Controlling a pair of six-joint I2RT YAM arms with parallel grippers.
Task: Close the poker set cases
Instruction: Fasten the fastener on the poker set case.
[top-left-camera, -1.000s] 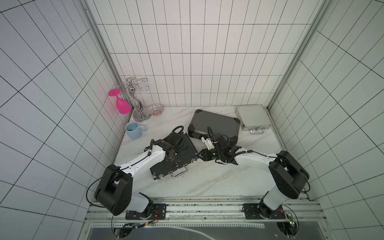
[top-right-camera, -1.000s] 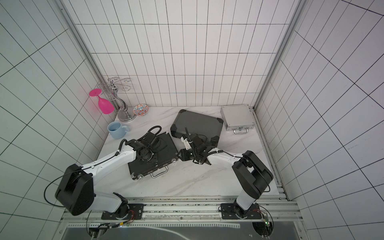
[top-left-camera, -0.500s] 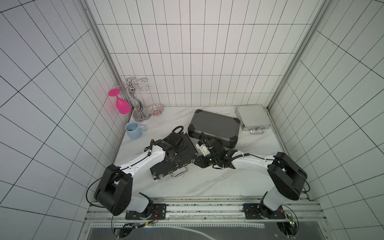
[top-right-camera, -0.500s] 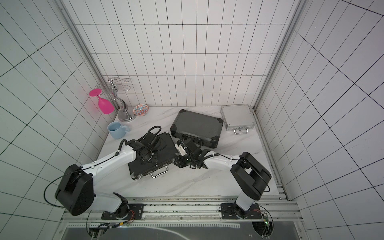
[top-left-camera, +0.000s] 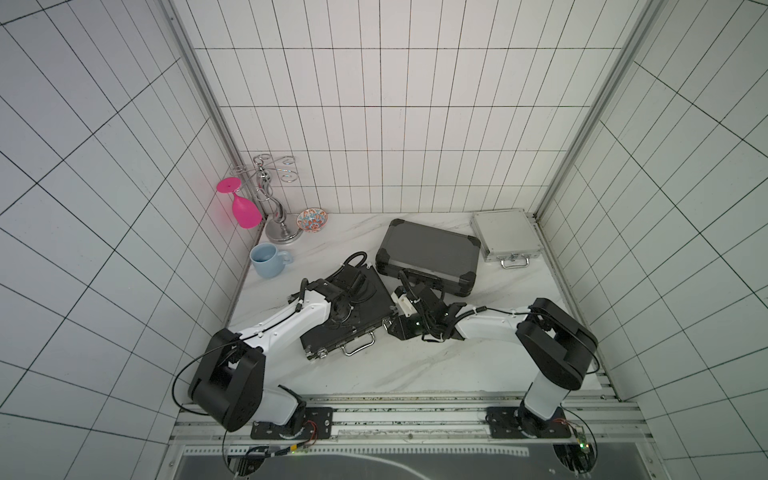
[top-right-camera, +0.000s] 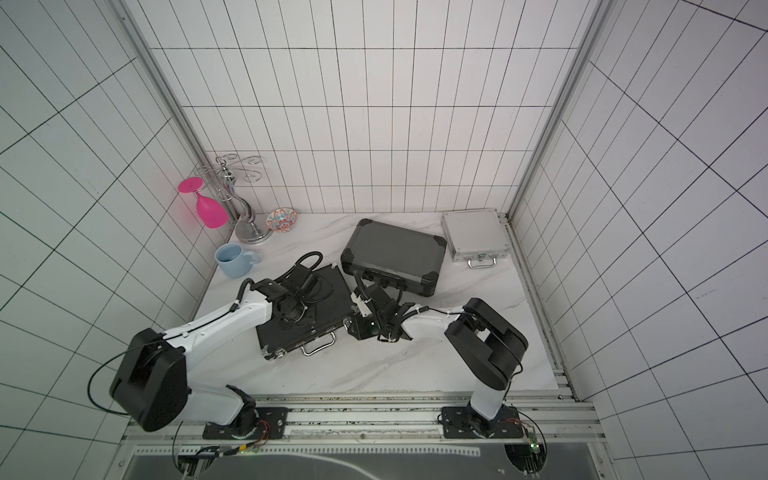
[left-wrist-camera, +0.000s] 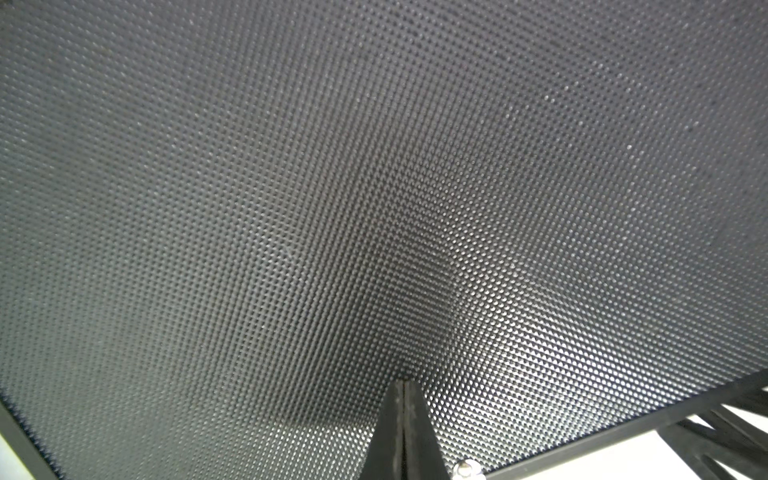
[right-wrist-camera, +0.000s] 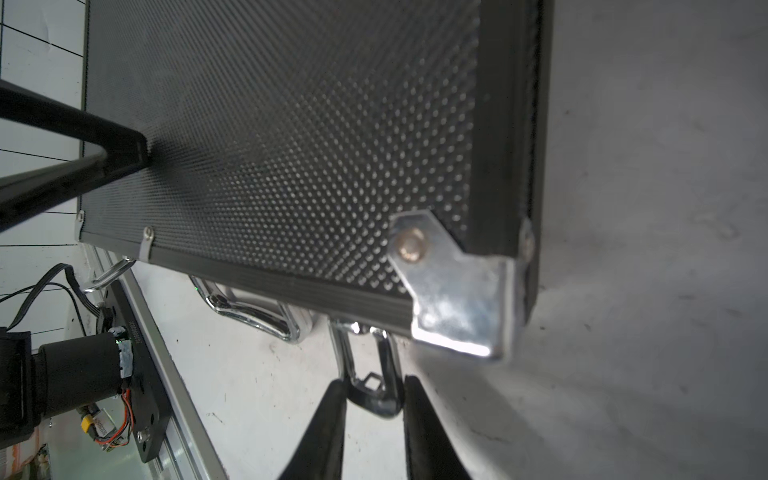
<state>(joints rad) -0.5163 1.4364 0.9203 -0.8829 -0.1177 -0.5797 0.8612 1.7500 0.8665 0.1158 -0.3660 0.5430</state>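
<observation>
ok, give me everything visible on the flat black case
The flat black case is a thin briefcase-style box with a dimpled black lid, ribbed edge trim, shiny metal corner brackets and a chrome handle on its front edge. Lid is down. It lies flat, skewed, on the marble table, beside the dark grey case. The left gripper, jaws shut, presses its tip on the lid; the right gripper pinches a chrome latch between its jaws by a front corner.
</observation>
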